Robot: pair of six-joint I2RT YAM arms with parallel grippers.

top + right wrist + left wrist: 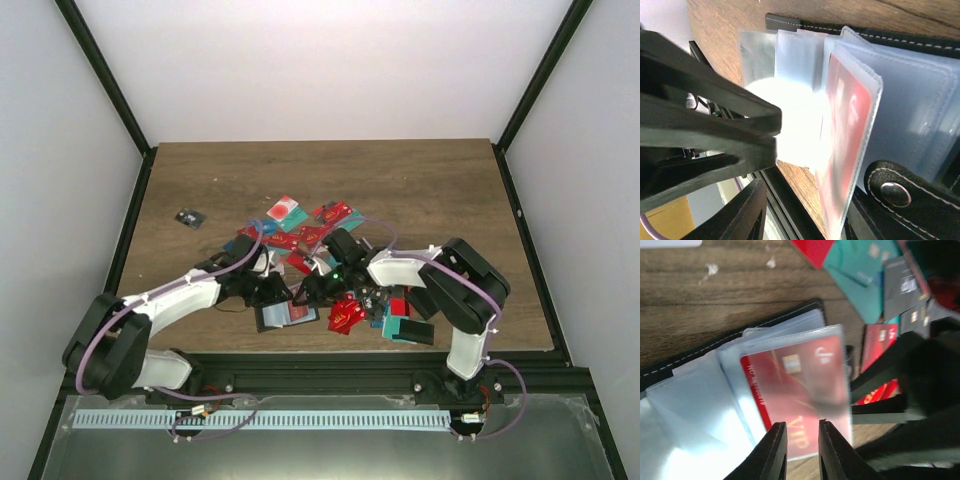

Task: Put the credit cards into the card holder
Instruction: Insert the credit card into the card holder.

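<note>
A shiny red credit card (795, 390) is tucked in the black card holder's (780, 316) clear pocket (832, 336), not pinched by the left gripper (801, 450); the right gripper's (318, 284) hold cannot be told.

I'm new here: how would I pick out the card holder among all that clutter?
Look at the wooden table, along its near edge just left of centre, below the heap of credit cards. There the card holder lies spread open. Unlike the loose flat cards, it has a stitched black cover, clear sleeves, one holding a red card, and a snap tab.
</note>
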